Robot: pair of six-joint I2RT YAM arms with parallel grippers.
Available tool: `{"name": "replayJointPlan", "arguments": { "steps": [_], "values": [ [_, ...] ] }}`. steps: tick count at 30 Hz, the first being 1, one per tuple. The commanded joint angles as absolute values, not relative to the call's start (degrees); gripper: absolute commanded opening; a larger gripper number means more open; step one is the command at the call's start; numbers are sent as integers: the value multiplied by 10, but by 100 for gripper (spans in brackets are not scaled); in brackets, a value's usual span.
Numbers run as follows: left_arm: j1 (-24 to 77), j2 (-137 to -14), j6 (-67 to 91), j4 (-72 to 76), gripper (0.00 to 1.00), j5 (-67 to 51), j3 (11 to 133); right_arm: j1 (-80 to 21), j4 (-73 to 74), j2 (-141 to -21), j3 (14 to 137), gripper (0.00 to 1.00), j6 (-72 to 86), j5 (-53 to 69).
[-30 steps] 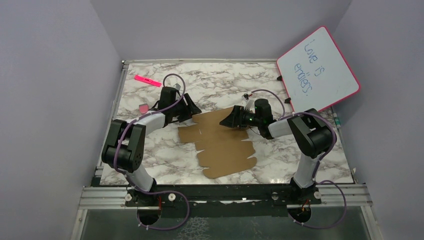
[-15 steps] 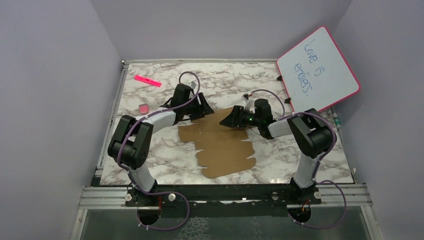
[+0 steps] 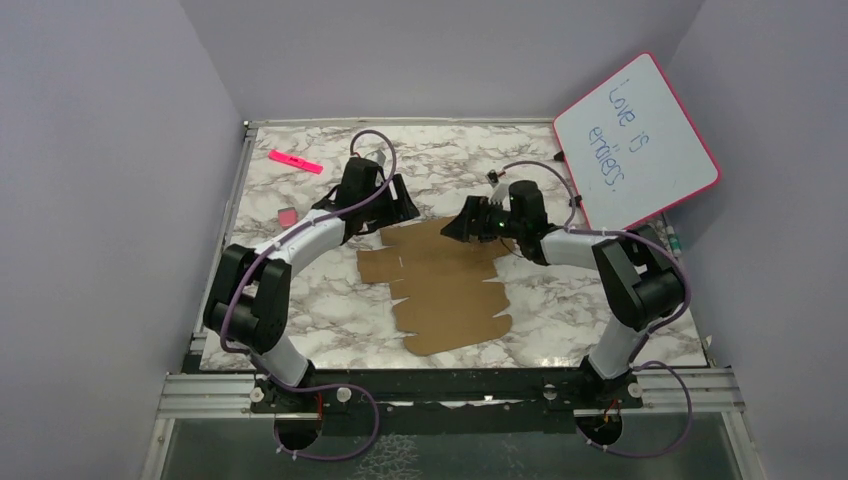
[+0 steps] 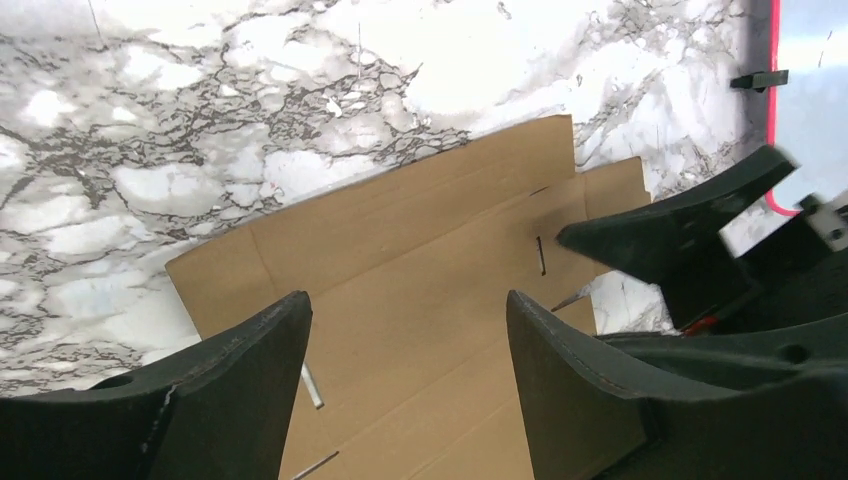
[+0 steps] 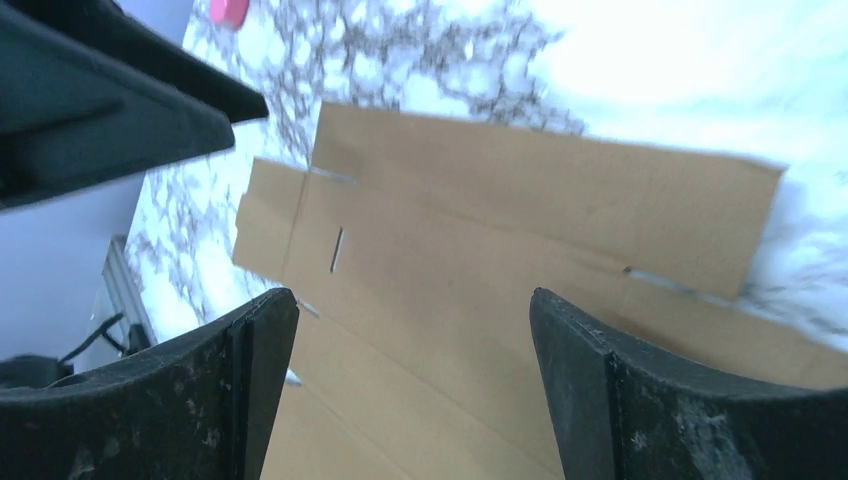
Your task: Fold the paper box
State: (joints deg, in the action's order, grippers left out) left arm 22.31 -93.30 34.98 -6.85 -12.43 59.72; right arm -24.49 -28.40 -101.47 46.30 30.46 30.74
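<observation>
The paper box (image 3: 440,285) is a flat brown die-cut cardboard sheet with flaps and slits, lying on the marble table. It also shows in the left wrist view (image 4: 420,250) and the right wrist view (image 5: 480,240). My left gripper (image 3: 398,213) is open and empty, hovering over the sheet's far left corner. My right gripper (image 3: 458,228) is open and empty, over the sheet's far right part. The two grippers face each other across the sheet's far edge. In the left wrist view my left gripper (image 4: 408,305) sits above the sheet, and the right gripper's fingers (image 4: 660,235) show opposite.
A pink-framed whiteboard (image 3: 635,140) with writing leans at the back right. A pink marker (image 3: 296,161) lies at the back left and a small pink eraser (image 3: 287,216) sits near the left edge. Grey walls close in the table on three sides.
My left gripper has risen slightly, staying over the sheet's far left corner. My right gripper has shifted slightly toward the back.
</observation>
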Motion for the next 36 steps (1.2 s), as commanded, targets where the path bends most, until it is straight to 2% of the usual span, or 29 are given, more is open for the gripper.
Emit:
{"name": "replayJointPlan", "arguments": {
  "steps": [1,11,23,31,33,36],
  "values": [
    [242,-934,328,-81,73,-103,618,-222,-196,-979,505,91,246,242],
    [274,-1035,315,-69,73,-124,683,-172,-135,-1031,567,79,215,188],
    [279,-1090,320,-50,72,-142,683,-165,-123,-1117,616,60,219,261],
    [280,-1097,325,-46,72,-146,674,-165,-100,-1132,630,35,220,287],
    [281,-1097,325,-45,72,-147,674,-167,-87,-1123,633,27,214,273],
    [282,-1098,324,-45,72,-147,673,-178,-58,-1115,645,22,197,227]
  ]
}}
